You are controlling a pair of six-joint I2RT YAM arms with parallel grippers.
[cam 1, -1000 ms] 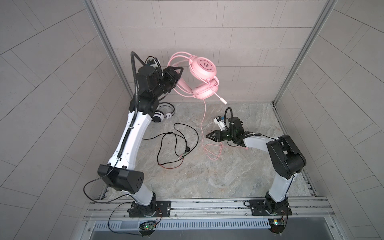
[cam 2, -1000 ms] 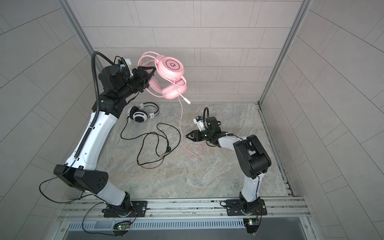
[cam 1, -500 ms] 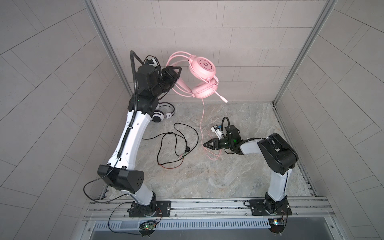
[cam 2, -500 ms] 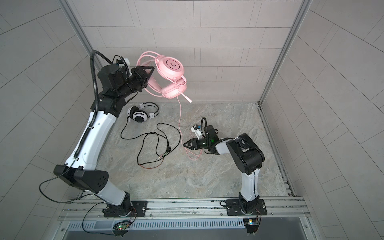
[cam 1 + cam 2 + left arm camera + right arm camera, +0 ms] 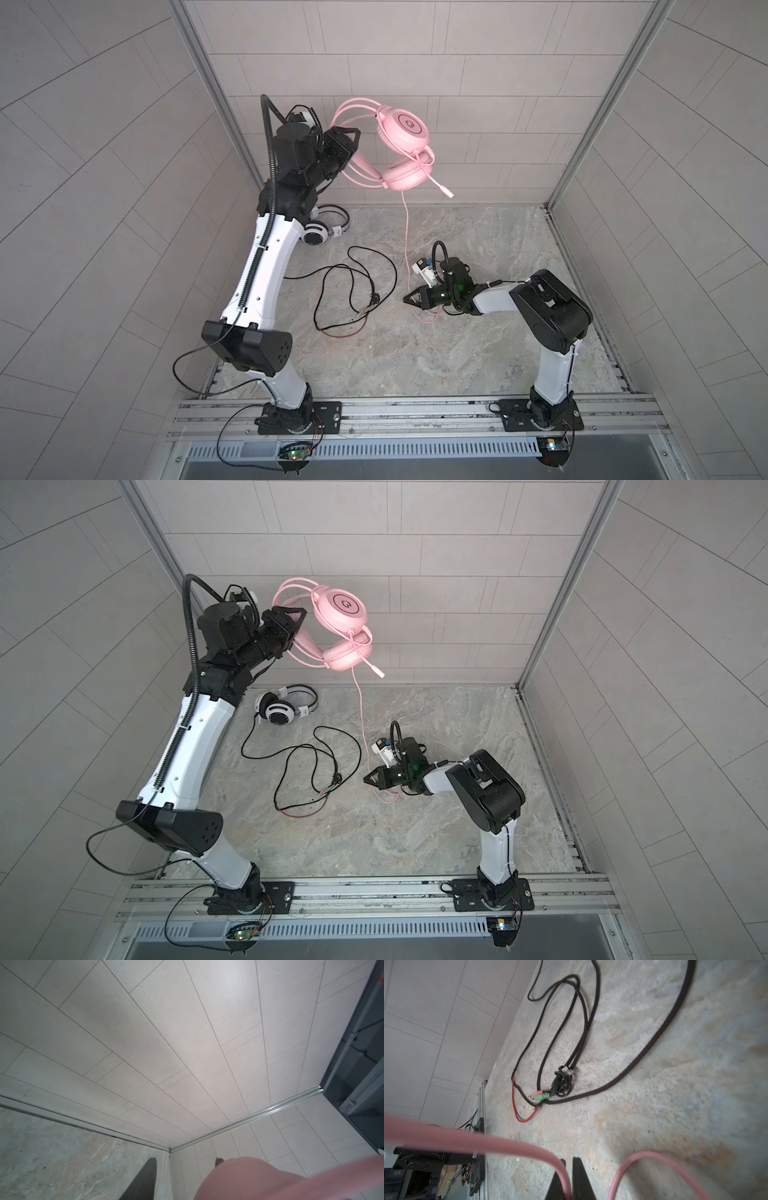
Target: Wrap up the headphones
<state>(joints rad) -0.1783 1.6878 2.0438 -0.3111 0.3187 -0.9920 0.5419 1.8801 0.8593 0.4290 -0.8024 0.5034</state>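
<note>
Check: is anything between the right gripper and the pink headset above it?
Only the headset's pink cable. The right gripper, shut on the pink cable, has otherwise open air up to the pink headset held by the left gripper. The black cable lies off to the side, apart.

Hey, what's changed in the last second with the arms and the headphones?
The right pincer shifted toward the front and closed on the pink cable. The left pincer still holds the pink headset aloft; the white headset and black cable lie unmoved.
</note>
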